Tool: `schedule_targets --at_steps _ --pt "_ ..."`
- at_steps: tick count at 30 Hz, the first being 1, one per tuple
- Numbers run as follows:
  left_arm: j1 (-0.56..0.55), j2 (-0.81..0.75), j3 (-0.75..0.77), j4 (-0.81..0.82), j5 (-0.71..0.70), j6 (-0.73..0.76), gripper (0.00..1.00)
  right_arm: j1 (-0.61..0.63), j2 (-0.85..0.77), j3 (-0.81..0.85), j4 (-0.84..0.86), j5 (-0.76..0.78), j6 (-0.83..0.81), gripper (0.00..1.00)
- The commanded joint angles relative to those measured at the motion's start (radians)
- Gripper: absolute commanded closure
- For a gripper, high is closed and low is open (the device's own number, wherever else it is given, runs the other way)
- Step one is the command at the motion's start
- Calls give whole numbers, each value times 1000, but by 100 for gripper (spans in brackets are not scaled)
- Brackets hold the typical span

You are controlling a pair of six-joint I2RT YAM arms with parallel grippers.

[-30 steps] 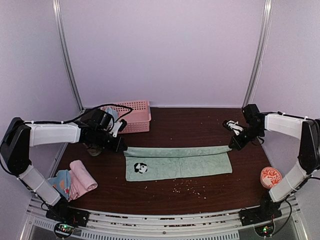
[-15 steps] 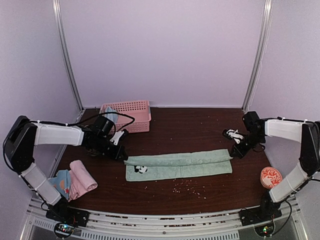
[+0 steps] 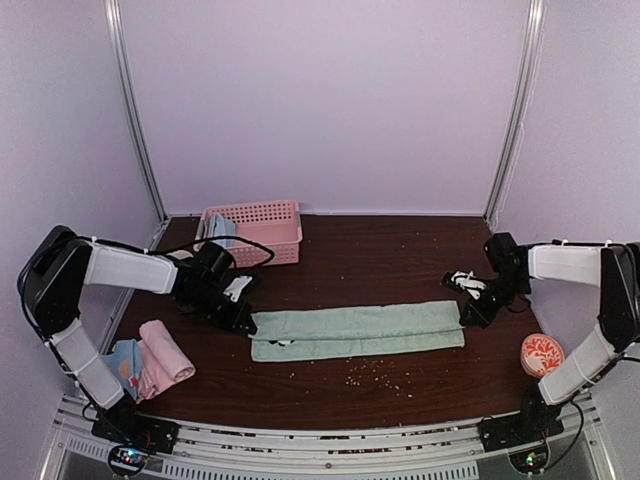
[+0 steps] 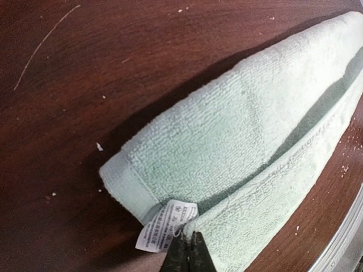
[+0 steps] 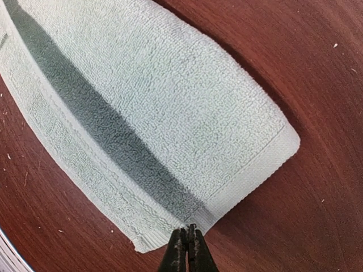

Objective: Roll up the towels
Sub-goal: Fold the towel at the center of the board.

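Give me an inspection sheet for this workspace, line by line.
Surface: dark wooden table, sprinkled with pale crumbs.
Job's things: green towel folded into a long strip, not rolled; pink towel rolled at the near left, beside a blue dotted towel; light blue towel in the pink basket.
Clutter: round red-and-white object at the near right.
Hands: left hand shut on the green towel's left end, by its label; right hand shut on its right end.
Cables: black cable looping over the left arm.
Surroundings: pale lilac walls, metal uprights.
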Motion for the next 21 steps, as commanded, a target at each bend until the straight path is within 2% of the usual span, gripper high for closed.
schedule_targets --at_steps 1,9,21 --pt "2 35 -12 -25 4 28 100 -5 22 -18 -22 4 -42 100" --pt "2 38 1 -27 -16 31 100 -3 17 -13 -42 -12 -56 100" --pt "2 -42 17 -81 -19 51 100 -5 -86 3 -88 13 -80 100"
